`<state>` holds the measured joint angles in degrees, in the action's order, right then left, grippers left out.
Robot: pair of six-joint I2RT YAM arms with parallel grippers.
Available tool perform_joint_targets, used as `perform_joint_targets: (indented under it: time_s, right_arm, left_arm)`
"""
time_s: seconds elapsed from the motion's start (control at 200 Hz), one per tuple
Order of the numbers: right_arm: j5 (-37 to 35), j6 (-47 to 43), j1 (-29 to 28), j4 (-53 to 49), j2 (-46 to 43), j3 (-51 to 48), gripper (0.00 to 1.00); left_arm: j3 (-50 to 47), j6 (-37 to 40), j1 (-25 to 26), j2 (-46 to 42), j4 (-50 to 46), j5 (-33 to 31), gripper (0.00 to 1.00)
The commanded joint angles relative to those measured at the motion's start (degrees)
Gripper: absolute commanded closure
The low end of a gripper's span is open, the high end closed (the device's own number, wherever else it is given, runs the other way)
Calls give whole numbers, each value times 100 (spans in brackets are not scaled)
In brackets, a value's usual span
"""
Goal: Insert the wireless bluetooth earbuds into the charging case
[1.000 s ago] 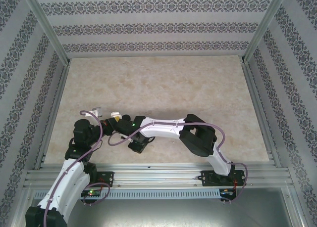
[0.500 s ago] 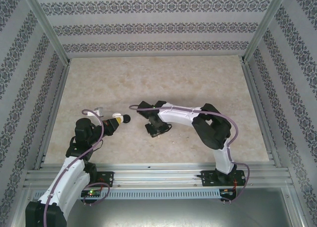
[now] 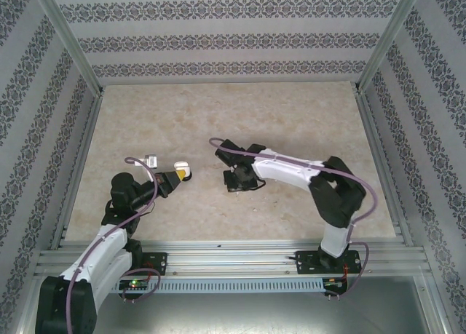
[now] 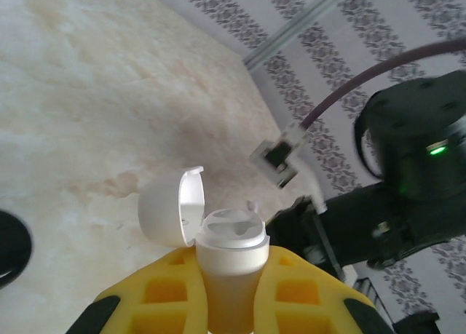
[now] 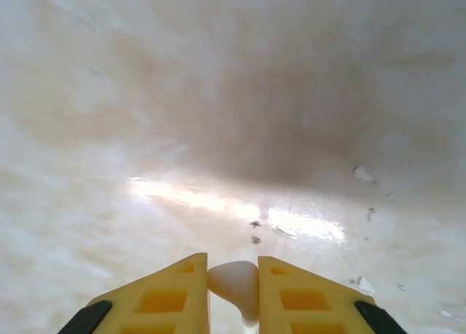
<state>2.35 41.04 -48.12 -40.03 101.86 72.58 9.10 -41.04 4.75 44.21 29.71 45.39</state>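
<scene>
The left gripper [image 4: 227, 267] was clamped on the charging case [image 4: 227, 239], lid [image 4: 169, 212] swung open. The right gripper [image 5: 233, 267], pinching a white earbud [image 5: 234, 289], stood to the case's right, well apart.

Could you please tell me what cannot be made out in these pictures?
- Left wrist: charging case interior, blurred; its base hidden between the jaws.
- Right wrist: earbud, largely hidden between the jaws; shape unclear.
- Left wrist: dark shape, cut off by the left edge.
</scene>
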Motion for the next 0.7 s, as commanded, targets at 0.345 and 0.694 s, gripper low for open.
perform_joint_targets:
  time_s: [0.345, 0.694]
  right_arm:
    - [-1006, -291, -572, 876, -2516, 491, 83]
    - [-984, -861, -1250, 1652, -2734, 861, 83]
  left_arm:
    - [549, 772, 719, 631, 2812, 528, 100]
    - [1192, 1702, 1696, 1115, 2887, -28, 100]
